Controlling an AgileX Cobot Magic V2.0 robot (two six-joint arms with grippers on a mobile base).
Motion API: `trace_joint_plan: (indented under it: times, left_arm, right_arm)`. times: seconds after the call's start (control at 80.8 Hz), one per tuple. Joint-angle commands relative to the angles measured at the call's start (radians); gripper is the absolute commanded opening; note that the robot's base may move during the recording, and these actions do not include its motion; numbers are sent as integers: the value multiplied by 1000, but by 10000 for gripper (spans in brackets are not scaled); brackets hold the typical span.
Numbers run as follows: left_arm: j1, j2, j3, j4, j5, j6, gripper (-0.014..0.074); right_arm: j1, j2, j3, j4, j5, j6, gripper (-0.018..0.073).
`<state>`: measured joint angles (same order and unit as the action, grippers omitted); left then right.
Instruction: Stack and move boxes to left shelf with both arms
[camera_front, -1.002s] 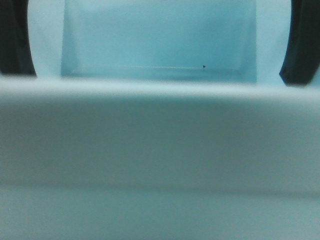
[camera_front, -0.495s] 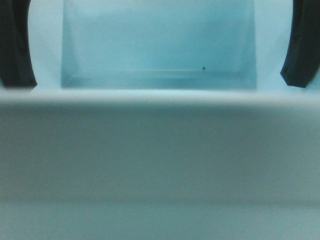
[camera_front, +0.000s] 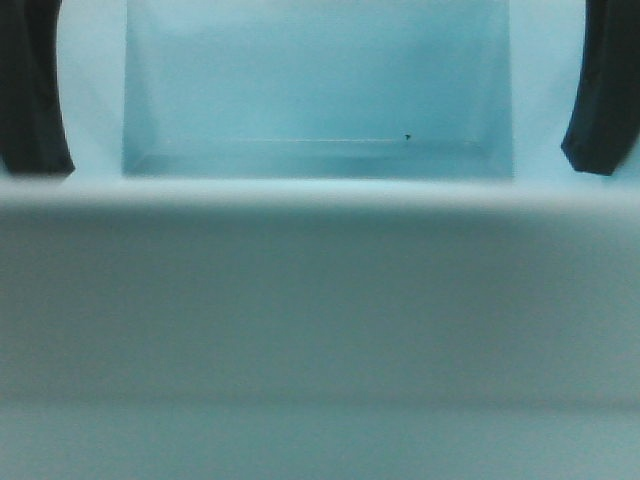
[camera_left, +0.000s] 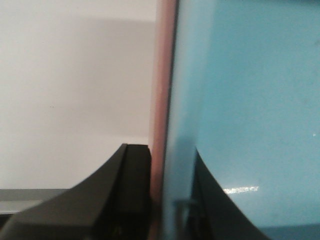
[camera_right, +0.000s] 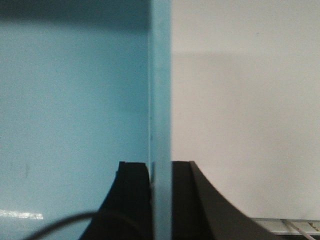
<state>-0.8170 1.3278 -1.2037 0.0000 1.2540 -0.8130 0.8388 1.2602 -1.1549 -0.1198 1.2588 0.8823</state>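
**Blue box (camera_front: 320, 300) held at both side walls**

The left end effector (camera_left: 167, 160) pinches two walls together, the pink box (camera_left: 159, 75) outside and the blue box inside it. The right end effector (camera_right: 159, 167) pinches a blue wall. The blue box fills the front view.

Three close views, shared blue bin (camera_front: 320, 300)

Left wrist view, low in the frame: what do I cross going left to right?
Outer black finger → pink box wall → blue box wall → inner black finger → the blue box's inside.
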Motion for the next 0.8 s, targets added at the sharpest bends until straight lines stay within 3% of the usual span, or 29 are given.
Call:
trace_joint_plan:
  times: [0.0,0.223,0.322,0.792]
  left_arm:
    - [-11,-33,-30,0,63,-10,-7]
    - [-11,-33,-30,0,63,2,-7]
    - [-11,-33,-30,0,63,46,-7]
    - [-11,-33,-30,0,63,47,-7]
  right_arm:
    - [3,-37,-31,-15,27,4,57]
    - [3,-37,-31,-15,27,4,57]
    - [3,-37,-31,-15,25,4,57]
    - [3,-37,-31,-15,25,4,57]
